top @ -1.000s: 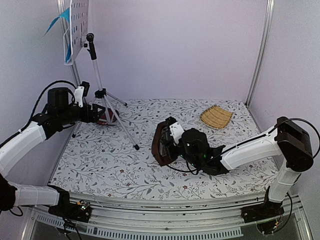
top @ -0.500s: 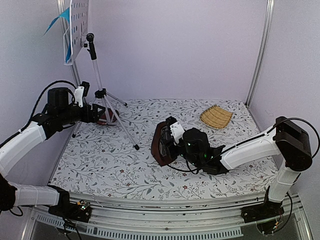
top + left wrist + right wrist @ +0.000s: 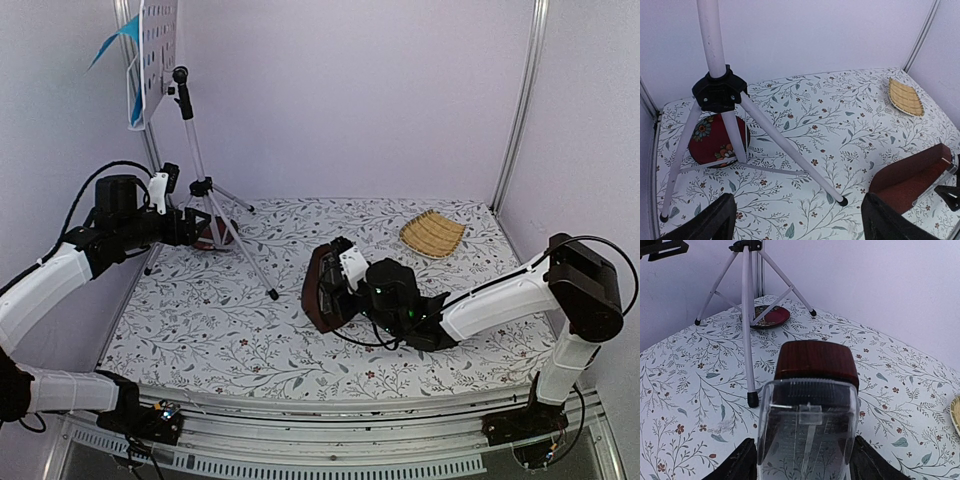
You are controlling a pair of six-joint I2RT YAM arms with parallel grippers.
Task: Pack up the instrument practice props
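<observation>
**Metronome clamped; stand upright**

Metronome [image 3: 320, 288]: dark brown tapered body with a clear front cover, tilted at the centre of the top view. The right gripper [image 3: 805, 462] pinches it, one finger against each side of the cover.

Stand [image 3: 195, 150]: silver tripod, upright at upper left. Its white perforated desk [image 3: 160, 45] carries blue and cream sheets [image 3: 120, 38].

The left gripper [image 3: 799, 222], fingers spread wide, faces the tripod legs.

One stand [image 3: 195, 150], metronome [image 3: 318, 290]; perhaps two sheets [image 3: 118, 38]
</observation>
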